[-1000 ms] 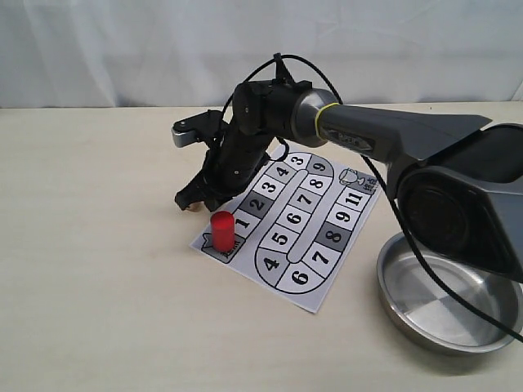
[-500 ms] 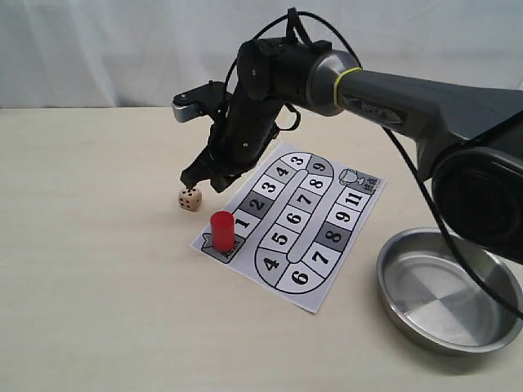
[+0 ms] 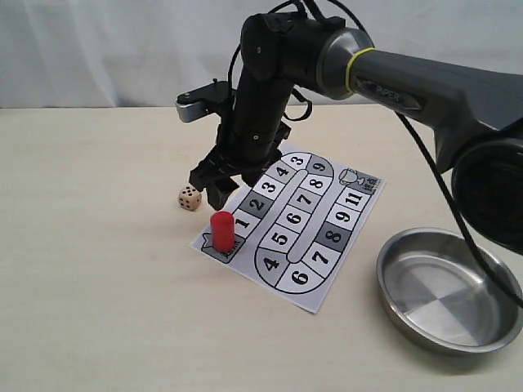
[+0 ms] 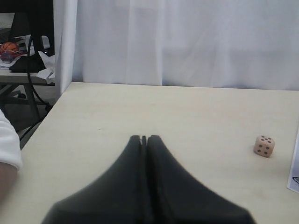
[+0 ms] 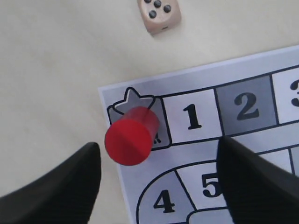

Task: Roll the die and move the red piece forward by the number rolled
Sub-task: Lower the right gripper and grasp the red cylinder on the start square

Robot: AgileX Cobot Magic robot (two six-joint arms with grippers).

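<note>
pale table (image 3: pixel 98 310), die (image 3: pixel 189 198), numbered board sheet (image 3: pixel 334 237), steel bowl (image 3: pixel 445 296)

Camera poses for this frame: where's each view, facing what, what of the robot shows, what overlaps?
Exterior: off-arm, angled down at the numbered paper board, steel bowl and the right arm, its open right gripper above the red cylinder piece.
Left wrist: low, facing along the table toward a white curtain; shut left gripper in front.
Right wrist: looking steeply down on the piece between open fingers.
Shared: small beige die in all three.
</note>
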